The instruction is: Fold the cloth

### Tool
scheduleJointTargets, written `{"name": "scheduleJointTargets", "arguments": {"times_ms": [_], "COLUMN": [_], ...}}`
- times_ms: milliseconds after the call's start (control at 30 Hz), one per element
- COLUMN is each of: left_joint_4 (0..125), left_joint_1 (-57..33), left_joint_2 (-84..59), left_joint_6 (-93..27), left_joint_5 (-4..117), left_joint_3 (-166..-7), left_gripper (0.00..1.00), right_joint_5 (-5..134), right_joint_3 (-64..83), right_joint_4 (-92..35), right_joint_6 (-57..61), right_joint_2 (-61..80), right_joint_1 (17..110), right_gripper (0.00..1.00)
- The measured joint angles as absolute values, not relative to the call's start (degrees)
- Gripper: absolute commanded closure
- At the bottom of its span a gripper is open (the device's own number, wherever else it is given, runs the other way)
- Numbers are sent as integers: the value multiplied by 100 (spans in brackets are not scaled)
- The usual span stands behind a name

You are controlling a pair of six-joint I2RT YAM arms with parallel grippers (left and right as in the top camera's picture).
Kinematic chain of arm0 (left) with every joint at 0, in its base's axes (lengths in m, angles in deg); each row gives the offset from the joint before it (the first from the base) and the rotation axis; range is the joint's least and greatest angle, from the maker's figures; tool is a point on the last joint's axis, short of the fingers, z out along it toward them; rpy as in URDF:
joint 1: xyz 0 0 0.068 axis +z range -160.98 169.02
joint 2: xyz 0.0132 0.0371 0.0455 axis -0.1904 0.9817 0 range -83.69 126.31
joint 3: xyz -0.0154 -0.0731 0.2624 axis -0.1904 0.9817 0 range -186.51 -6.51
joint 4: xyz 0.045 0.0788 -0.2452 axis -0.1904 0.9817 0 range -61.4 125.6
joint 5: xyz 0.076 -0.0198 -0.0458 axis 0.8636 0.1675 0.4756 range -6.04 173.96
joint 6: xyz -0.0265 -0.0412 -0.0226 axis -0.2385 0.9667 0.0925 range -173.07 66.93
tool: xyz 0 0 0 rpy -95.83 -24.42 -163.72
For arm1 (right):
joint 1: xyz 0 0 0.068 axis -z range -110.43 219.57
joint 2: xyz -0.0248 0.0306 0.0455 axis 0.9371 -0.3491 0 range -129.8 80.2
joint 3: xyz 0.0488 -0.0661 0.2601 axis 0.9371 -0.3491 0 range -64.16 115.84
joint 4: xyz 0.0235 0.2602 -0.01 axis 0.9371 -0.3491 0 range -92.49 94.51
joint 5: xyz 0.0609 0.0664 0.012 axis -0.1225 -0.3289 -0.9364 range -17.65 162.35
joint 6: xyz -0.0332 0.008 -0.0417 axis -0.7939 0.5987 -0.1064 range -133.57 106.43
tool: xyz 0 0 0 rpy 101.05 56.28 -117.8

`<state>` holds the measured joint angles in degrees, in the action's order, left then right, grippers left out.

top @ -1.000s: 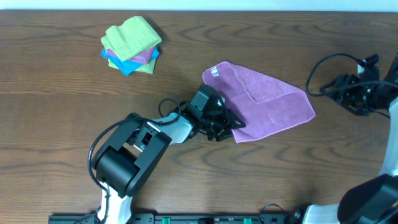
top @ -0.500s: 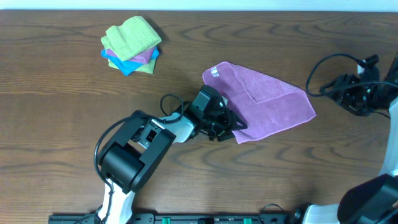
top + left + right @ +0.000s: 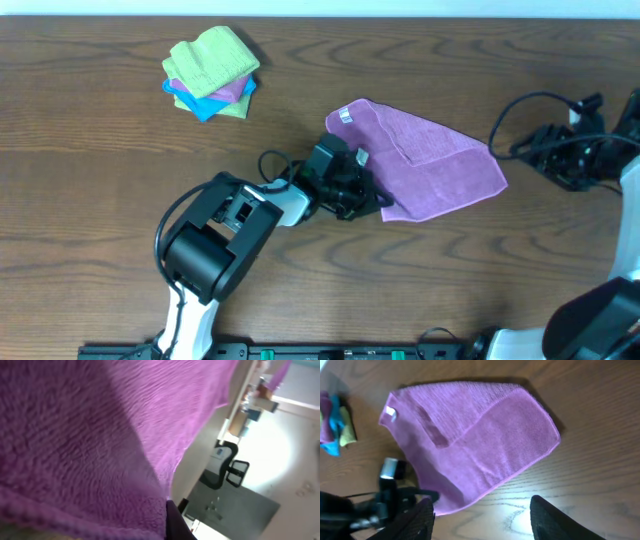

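In the overhead view, a small pile [image 3: 210, 70] of folded cloths sits at 10 o'clock on the wooden table [image 3: 90, 180], well apart from everything else. Its top cloth is lime-green, with blue and lilac edges showing beneath.

The left arm [image 3: 215, 245] stands at the 7 o'clock edge and points toward 2 o'clock. The left gripper [image 3: 378, 201] is near the table's middle, at the cloth's 7 o'clock edge. Its jaws are pressed together, pinching that edge. Lilac terry close against the lens fills most of its wrist view. One dark fingertip [image 3: 176, 521] shows at 6 o'clock under the fabric. Past the cloth, at 3 o'clock, a bright room with an office chair [image 3: 227, 467] is visible.

The cloth [image 3: 435, 165] lies just right of the table's middle, toward 3 o'clock, turned like a diamond and spread on the wood. Its white label [image 3: 346, 115] sits at the 10 o'clock corner. One part is doubled over the rest, and the folded layer's hem shows across the middle.

The right gripper [image 3: 481, 507] hangs by the table's 3 o'clock edge, near the cloth's right corner but apart from it. Its jaws are spread wide with nothing between them. Both fingers [image 3: 420, 520] show at the bottom of its wrist view, with the cloth at 12 o'clock from them and the left gripper at 9 o'clock.
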<state>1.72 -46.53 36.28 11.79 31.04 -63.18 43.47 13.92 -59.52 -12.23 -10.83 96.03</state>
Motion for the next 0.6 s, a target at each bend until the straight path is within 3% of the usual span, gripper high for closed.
{"name": "scheduleJointTargets", "arguments": {"times_ms": [367,600], "left_joint_4": [142,140], "left_joint_1": [-3278,-2898], "left_joint_2": [3656,3658], "left_joint_6": [436,360], "left_joint_5": [1718,1217], "left_joint_3": [-6318,-6318], "left_gripper": [94,94], "right_joint_5": [4377,4633], "right_joint_3": [-411,-1062], "right_joint_4": [-4426,-3943], "right_joint_6": [-1297,-1107], "right_joint_2": [-1080,-1080], "right_joint_1": [9603,9603], "right_gripper": [34,34]}}
